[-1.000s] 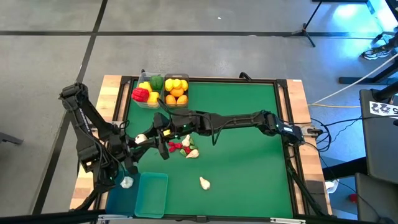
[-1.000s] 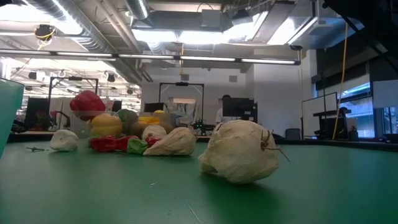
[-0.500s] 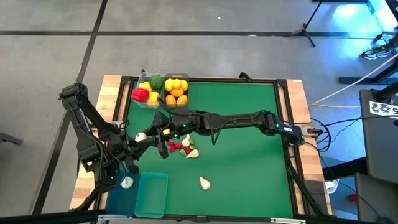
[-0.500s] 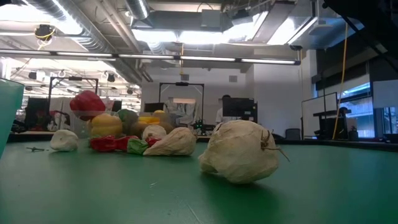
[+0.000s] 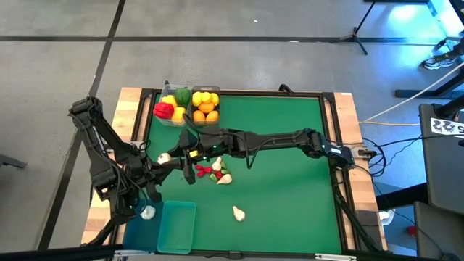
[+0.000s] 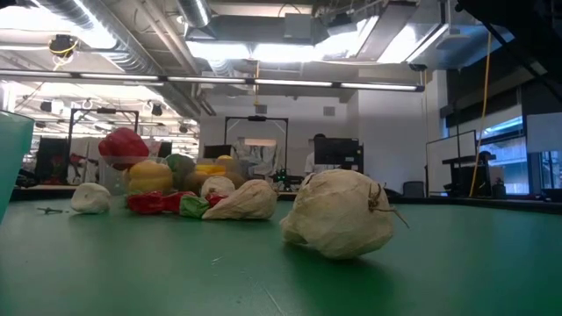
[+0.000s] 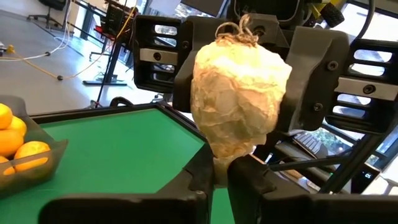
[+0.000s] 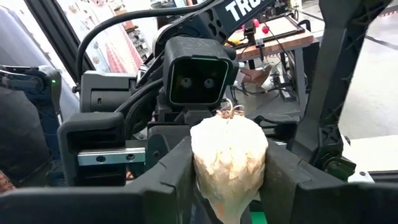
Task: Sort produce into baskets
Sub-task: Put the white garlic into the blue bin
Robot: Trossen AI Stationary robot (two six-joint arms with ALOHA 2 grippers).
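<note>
Green table lies under both my arms. My left gripper and right gripper both clamp one garlic bulb between them; I judge only one should release, slowly.

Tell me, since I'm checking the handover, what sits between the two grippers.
A garlic bulb, pinched by both the left gripper and the right gripper; both wrist views show it.

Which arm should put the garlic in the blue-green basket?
Left. The garlic bulb is between the left gripper and right gripper, but the teal basket lies by the left arm's side; the right arm is stretched across.
</note>
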